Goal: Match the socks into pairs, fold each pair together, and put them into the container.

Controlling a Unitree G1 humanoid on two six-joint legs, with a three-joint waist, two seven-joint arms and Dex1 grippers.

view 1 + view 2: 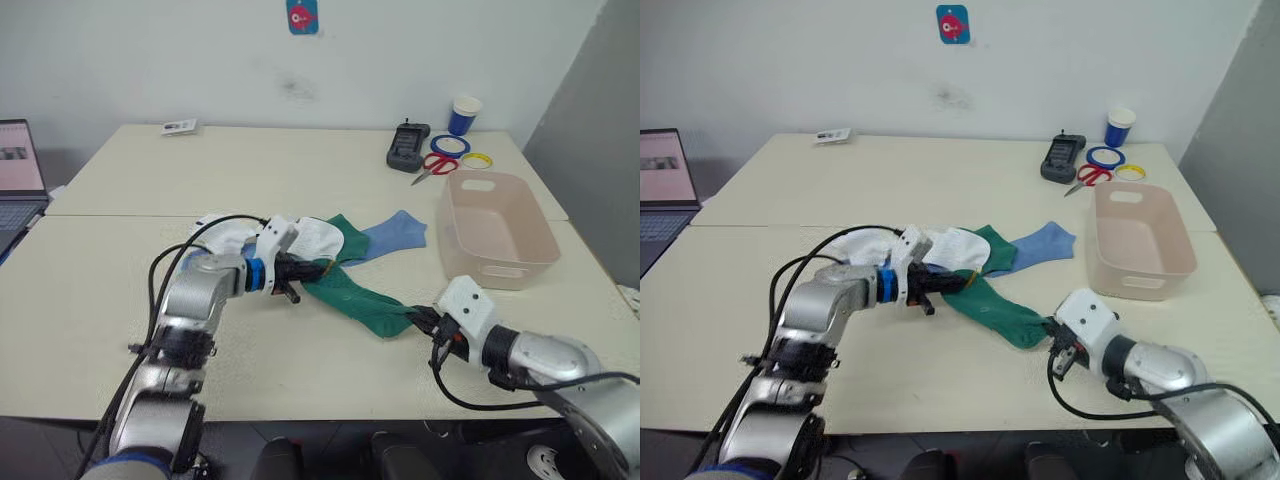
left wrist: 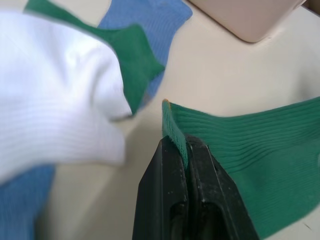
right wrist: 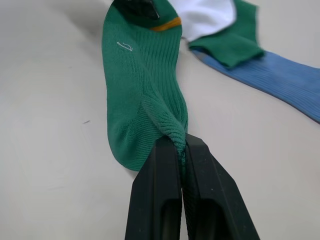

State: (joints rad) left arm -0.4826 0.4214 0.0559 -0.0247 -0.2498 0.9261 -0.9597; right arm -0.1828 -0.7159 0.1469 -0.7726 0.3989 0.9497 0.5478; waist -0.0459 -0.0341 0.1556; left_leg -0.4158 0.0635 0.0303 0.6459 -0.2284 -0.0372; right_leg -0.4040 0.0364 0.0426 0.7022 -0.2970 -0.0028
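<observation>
The left gripper [image 1: 300, 272] was pinched shut on the cuff end of a green sock [image 1: 355, 298], while the right gripper [image 1: 425, 322] was clamped on the sock's toe end. In the head view the sock was held stretched above the table [image 1: 300, 180] between them, its long axis running from the cuff on the robot's left, farther from the robot, to the toe on the right, nearer the robot. Just beyond it lay a heap: a white sock [image 1: 310, 238], a second green sock [image 1: 345, 240] and a light blue sock [image 1: 395, 235]. The container [image 1: 497, 228] sat to the right, well apart from the held sock.

The left wrist view showed the fingers [image 2: 165, 180] closed tight on the ribbed cuff, an orange-yellow edge at its corner.

The right wrist view showed a small pale mark [image 3: 125, 46] on the sock, and cloth bunched between the closed fingers [image 3: 200, 170].
</observation>
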